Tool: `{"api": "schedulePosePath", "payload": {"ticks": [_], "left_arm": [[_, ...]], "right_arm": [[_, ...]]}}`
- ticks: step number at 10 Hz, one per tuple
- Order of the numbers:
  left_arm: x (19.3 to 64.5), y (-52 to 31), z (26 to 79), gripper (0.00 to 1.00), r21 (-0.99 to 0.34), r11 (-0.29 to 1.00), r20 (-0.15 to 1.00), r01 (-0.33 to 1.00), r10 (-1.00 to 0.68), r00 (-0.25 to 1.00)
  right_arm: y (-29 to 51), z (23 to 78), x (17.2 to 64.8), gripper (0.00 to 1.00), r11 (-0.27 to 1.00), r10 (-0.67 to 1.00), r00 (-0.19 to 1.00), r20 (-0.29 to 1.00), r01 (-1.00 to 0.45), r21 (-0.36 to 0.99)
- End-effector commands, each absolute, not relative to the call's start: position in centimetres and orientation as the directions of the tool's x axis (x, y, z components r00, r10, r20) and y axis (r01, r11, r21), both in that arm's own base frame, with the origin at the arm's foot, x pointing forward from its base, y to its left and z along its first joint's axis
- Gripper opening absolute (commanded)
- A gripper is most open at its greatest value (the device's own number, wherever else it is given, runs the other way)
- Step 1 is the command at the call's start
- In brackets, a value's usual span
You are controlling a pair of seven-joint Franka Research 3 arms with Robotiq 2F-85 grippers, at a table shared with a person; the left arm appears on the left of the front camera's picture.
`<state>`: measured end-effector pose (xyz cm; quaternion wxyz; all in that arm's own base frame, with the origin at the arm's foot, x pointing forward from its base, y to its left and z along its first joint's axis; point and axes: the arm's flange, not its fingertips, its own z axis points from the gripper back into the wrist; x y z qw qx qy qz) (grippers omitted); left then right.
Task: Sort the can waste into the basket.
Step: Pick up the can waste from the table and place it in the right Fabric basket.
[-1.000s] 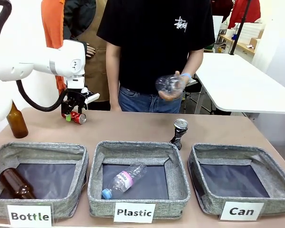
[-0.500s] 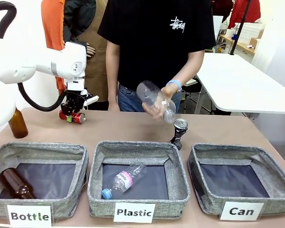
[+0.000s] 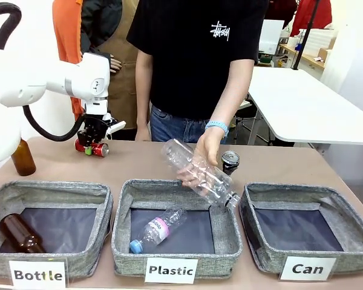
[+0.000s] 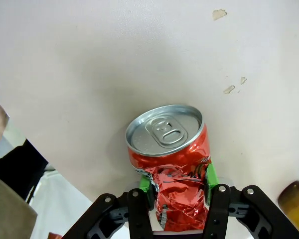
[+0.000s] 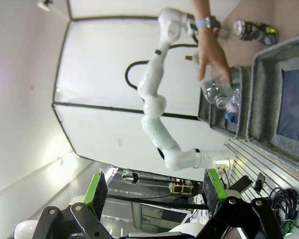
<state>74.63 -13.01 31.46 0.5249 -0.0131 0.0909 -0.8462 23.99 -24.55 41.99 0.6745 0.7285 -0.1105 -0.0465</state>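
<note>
Left jaws clenched on the crushed red can point(image 3: 98, 148) at upper left of the front frame, black can point(image 3: 230, 159) upright on the counter point(image 3: 145, 160) at centre right, beside a person's hand point(image 3: 201, 158) tilting a clear bottle point(image 3: 199, 175), Can basket point(image 3: 349, 257) lower right, right jaws spread wide, holding nothing.

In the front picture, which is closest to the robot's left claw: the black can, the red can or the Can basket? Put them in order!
1. Red can: gripped in the left claw, far left.
2. Black can: standing right of centre.
3. Can basket: far right, front row.
</note>
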Motion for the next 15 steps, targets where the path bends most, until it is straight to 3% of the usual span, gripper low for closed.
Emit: {"api": "schedulePosePath", "payload": {"ticks": [1,2,3,5,6,8,10,11,12,13,14,15], "left_arm": [[72.9,-12.1,34.5,0.00,-0.145,-0.345,-0.022,0.927,-0.936,-0.352],[71.1,-11.3,36.9,0.00,-0.152,-0.301,0.044,0.941,-0.953,-0.298],[68.8,-10.2,39.6,0.26,-0.144,-0.253,0.097,0.957,-0.966,-0.240],[63.9,-8.2,44.6,0.26,-0.187,-0.173,0.295,0.967,-0.949,-0.112],[60.8,-7.6,46.5,0.26,-0.312,-0.068,0.419,0.948,-0.905,0.073],[53.7,-5.4,48.6,0.26,-0.403,-0.059,0.580,0.913,-0.789,0.204],[48.1,-2.2,48.3,0.26,-0.355,-0.140,0.782,0.924,-0.587,0.211],[46.2,-1.4,47.7,0.26,-0.336,-0.103,0.852,0.936,-0.457,0.255],[45.8,-2.0,46.7,0.26,-0.317,-0.064,0.900,0.946,-0.335,0.279],[46.8,-4.1,45.8,0.26,-0.292,0.063,0.923,0.954,-0.242,0.298],[46.9,-0.3,48.0,0.26,-0.381,-0.090,0.844,0.920,-0.440,0.306],[46.9,-0.3,48.0,0.26,-0.381,-0.090,0.844,0.920,-0.440,0.306]], "right_arm": [[-24.8,42.2,23.6,1.00,-0.066,-0.212,0.973,0.087,-0.103,0.992],[-24.8,42.2,23.6,1.00,-0.066,-0.212,0.973,0.087,-0.103,0.992],[-24.8,42.2,23.6,1.00,-0.066,-0.212,0.973,0.087,-0.103,0.992],[-24.8,42.2,23.6,1.00,-0.066,-0.212,0.973,0.087,-0.103,0.992],[-24.8,42.2,23.6,1.00,-0.066,-0.212,0.973,0.087,-0.103,0.992],[-24.8,42.2,23.6,1.00,-0.066,-0.212,0.973,0.087,-0.103,0.992],[-24.8,42.2,23.6,1.00,-0.066,-0.212,0.973,0.087,-0.103,0.992],[-24.8,42.2,23.6,1.00,-0.066,-0.212,0.973,0.087,-0.103,0.992],[-24.8,42.2,23.6,1.00,-0.066,-0.212,0.973,0.087,-0.103,0.992],[-24.8,42.2,23.6,1.00,-0.066,-0.212,0.973,0.087,-0.103,0.992],[-24.8,42.2,23.6,1.00,-0.066,-0.212,0.973,0.087,-0.103,0.992],[-24.8,42.2,23.6,1.00,-0.066,-0.212,0.973,0.087,-0.103,0.992]]}}
